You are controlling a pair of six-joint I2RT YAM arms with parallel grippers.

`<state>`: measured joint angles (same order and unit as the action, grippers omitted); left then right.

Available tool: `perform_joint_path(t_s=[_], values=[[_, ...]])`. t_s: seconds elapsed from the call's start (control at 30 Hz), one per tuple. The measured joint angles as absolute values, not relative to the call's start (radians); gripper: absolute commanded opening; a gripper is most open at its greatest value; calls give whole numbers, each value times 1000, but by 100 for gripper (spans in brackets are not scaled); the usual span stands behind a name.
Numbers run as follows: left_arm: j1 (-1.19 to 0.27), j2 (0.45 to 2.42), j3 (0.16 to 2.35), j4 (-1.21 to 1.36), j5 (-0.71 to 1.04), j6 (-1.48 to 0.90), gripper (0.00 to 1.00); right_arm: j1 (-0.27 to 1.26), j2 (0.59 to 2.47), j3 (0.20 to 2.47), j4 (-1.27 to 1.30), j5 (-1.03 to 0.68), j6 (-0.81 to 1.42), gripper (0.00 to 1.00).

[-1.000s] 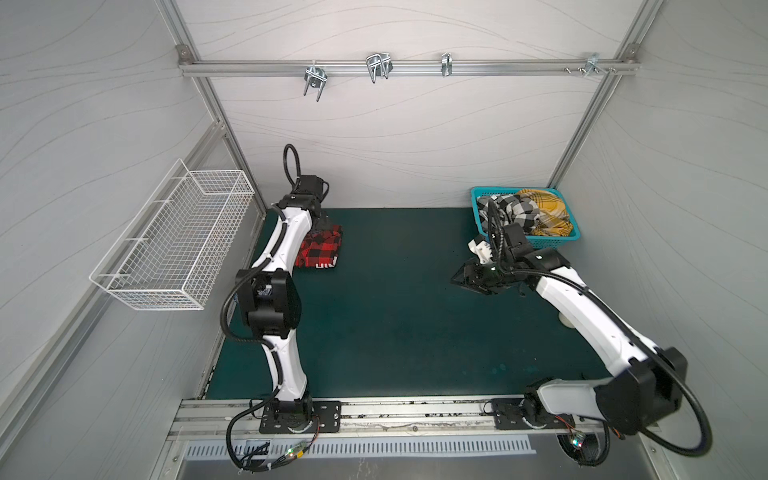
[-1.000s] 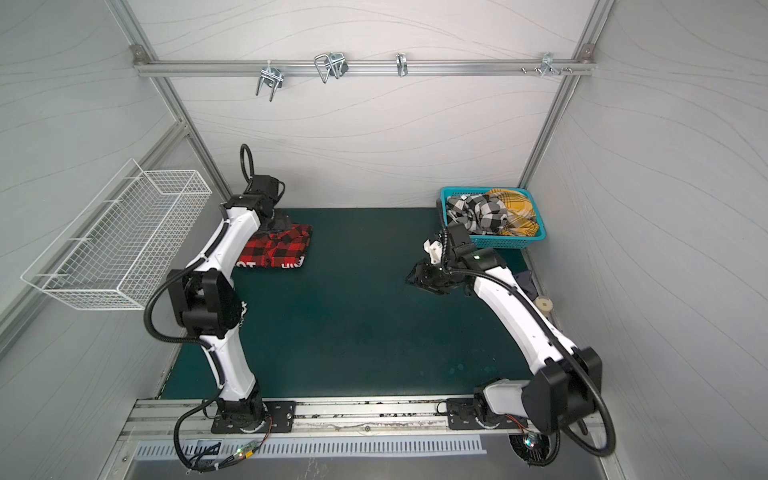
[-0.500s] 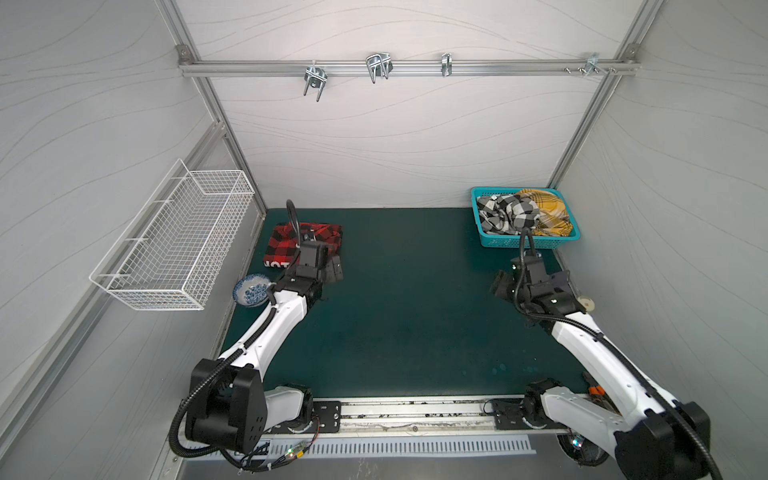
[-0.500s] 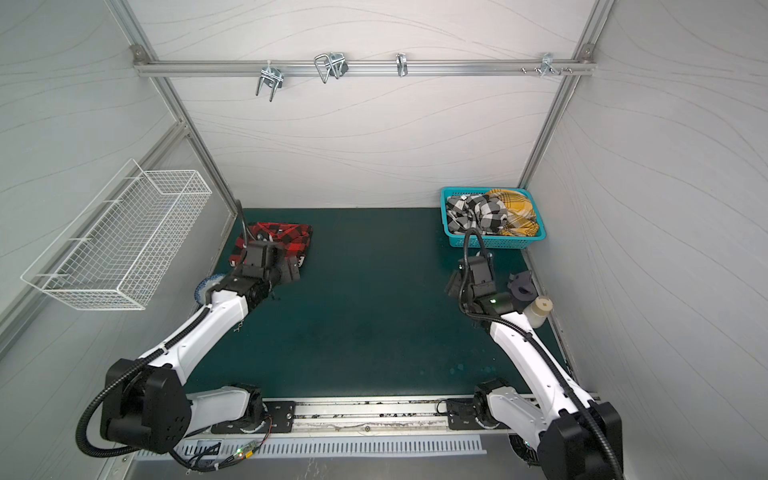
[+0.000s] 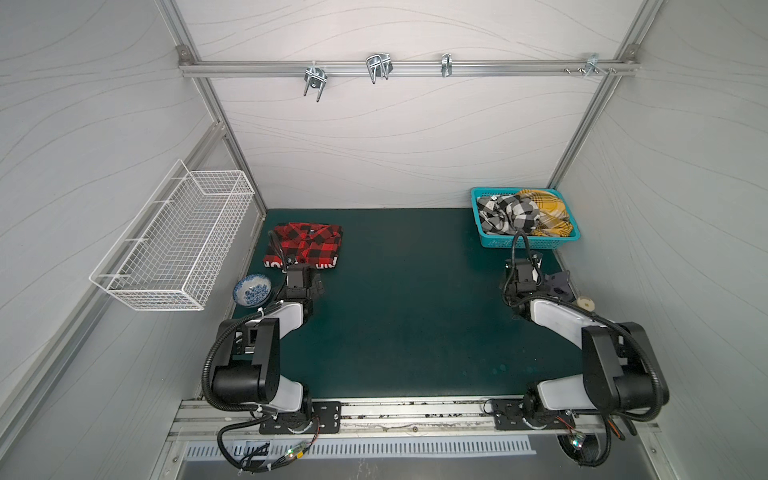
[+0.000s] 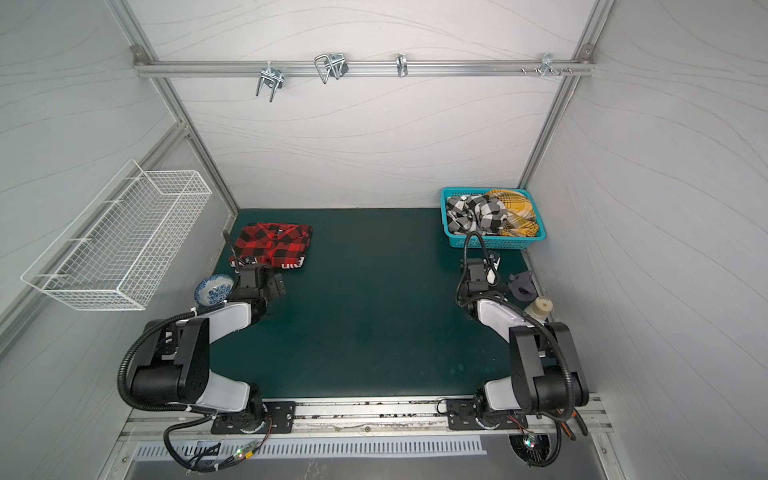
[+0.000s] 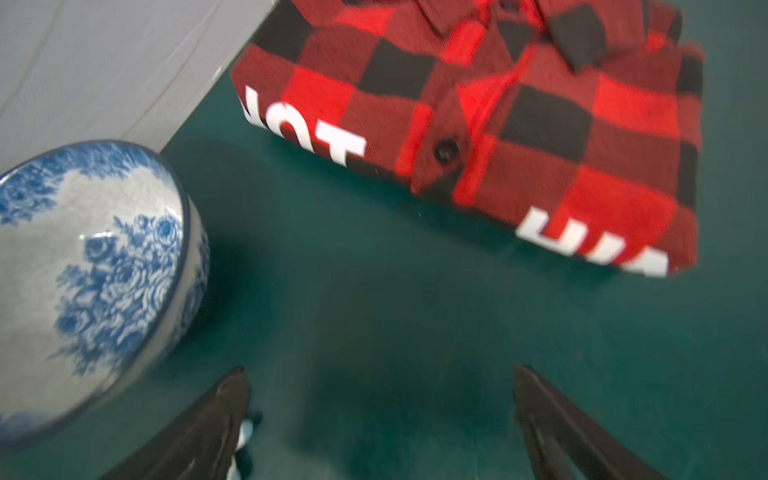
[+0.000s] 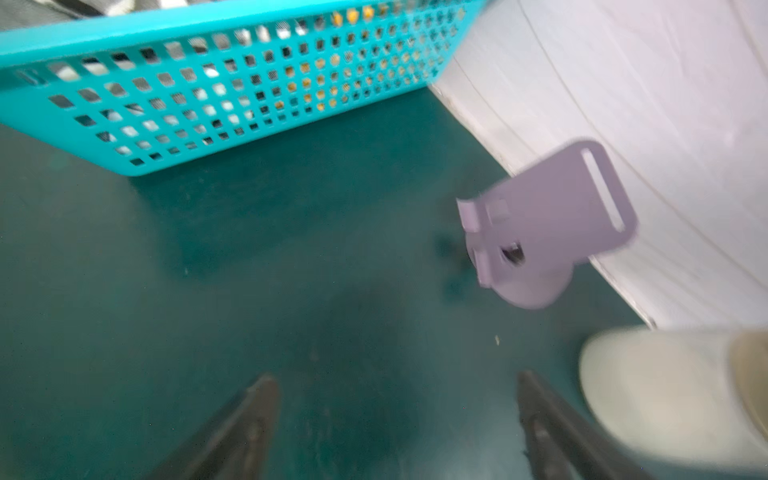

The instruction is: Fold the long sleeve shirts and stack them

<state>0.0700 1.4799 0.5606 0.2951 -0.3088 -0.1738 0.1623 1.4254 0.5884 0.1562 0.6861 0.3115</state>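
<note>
Lying folded ahead of spread, empty left gripper [image 7: 380,374]: red-and-black checked flannel shirt [image 7: 498,124]; right gripper [image 8: 395,376] spread, empty, turquoise plastic basket [image 8: 232,83] ahead.

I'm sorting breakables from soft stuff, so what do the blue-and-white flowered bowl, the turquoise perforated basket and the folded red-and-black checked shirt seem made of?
Blue-and-white flowered bowl: likely glazed ceramic; glossy surface, blue floral print, dark rim.
Turquoise perforated basket: probably moulded plastic; even colour, regular square holes, smooth finish.
Folded red-and-black checked shirt: woven cloth, perhaps flannel; matte, visible weave, soft folds.
</note>
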Motion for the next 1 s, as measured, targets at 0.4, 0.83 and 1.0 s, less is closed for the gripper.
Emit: perform_joint_path(t_s=[0.4, 0.83, 1.0], values=[[64, 1544, 450, 658, -62, -78, 100, 81, 1574, 426, 694, 162, 84, 99], [17, 1549, 422, 750, -109, -53, 100, 120, 1573, 427, 766, 167, 44, 99], [17, 1549, 422, 762, -119, -52, 100, 120, 1573, 427, 770, 171, 40, 99]])
